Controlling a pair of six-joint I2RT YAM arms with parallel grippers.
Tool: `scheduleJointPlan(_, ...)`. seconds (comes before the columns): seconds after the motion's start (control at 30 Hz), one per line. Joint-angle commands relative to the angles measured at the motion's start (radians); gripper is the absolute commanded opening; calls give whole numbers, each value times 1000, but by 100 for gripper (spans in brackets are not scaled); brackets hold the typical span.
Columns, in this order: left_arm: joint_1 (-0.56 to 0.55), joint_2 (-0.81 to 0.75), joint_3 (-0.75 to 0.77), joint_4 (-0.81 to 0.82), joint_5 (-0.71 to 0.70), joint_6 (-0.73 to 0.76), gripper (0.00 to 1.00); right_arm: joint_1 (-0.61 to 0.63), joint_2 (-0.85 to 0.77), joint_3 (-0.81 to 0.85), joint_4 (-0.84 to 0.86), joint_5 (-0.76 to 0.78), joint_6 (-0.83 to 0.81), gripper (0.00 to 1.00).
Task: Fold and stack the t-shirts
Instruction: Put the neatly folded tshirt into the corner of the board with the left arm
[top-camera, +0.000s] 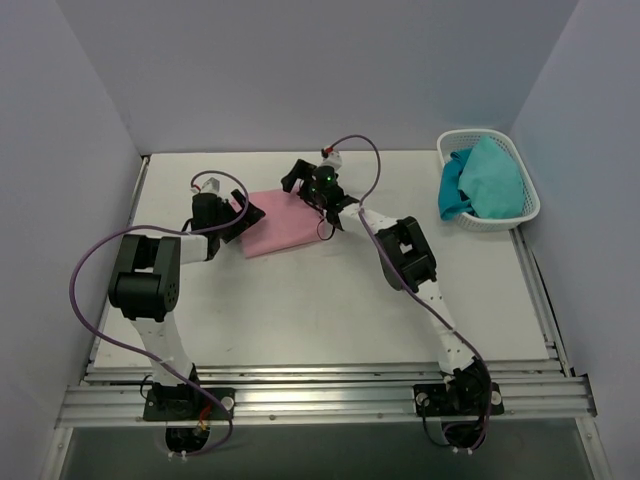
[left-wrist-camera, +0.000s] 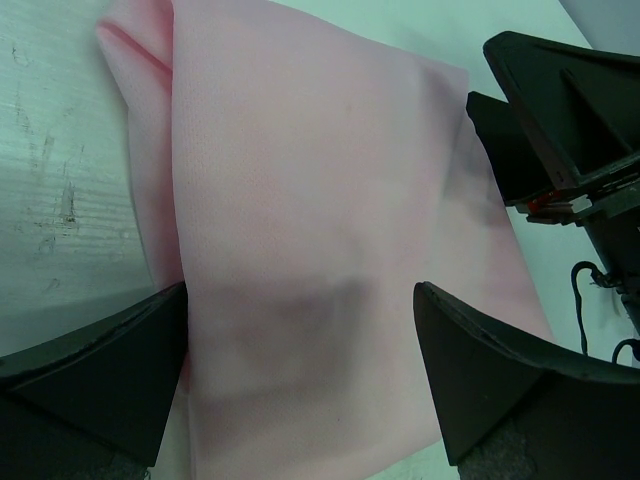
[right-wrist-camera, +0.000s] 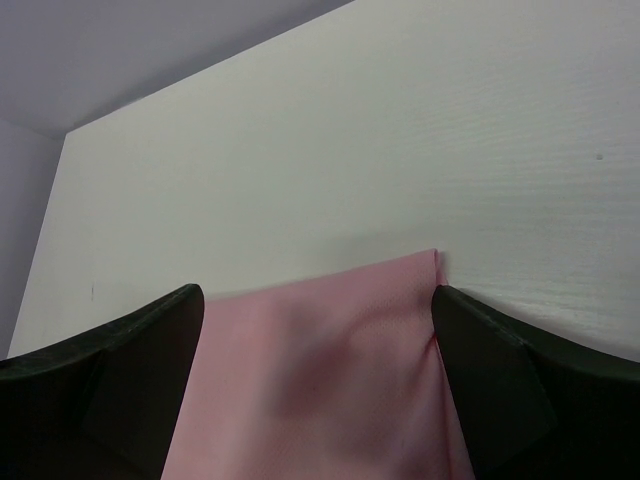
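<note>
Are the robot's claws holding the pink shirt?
No. Both the left claw and the right claw stand open over the folded pink t-shirt; neither grips it.

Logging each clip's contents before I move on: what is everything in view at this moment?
t-shirt: one, light pink, folded, far middle of the table
basket: one, white, far right corner
cloth: one heap, teal and blue, in the basket
table: one, white, under everything
cables: two, purple, one on each arm
arms: two, white and black, bolted at the near edge
left claw: one, black, open, over the t-shirt's left side
right claw: one, black, open, over the t-shirt's far right corner
</note>
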Motion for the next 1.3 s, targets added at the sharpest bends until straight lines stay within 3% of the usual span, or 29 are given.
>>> scheduleJointPlan(0.0,-5,2,7,49,9,11,99,2,-65,-28,11,63,-15,93)
scheduleJointPlan(0.17,-5,0,5,49,8,15,100,5,-114,-142,52,162,12,90)
scheduleJointPlan(0.33,-5,9,3,54,8,15,99,28,-173,-198,-59,422,49,90)
scheduleJointPlan(0.67,-5,38,7,68,12,11,99,50,-189,-241,-92,498,72,86)
scheduleJointPlan(0.8,-5,46,8,71,12,14,100,74,-264,-296,-84,538,58,87)
scheduleJointPlan(1.07,-2,46,4,83,15,3,100,131,-445,-575,-92,550,222,90)
scheduleJointPlan(1.27,12,-80,-18,8,-43,53,100,165,-573,-730,-84,572,239,91)
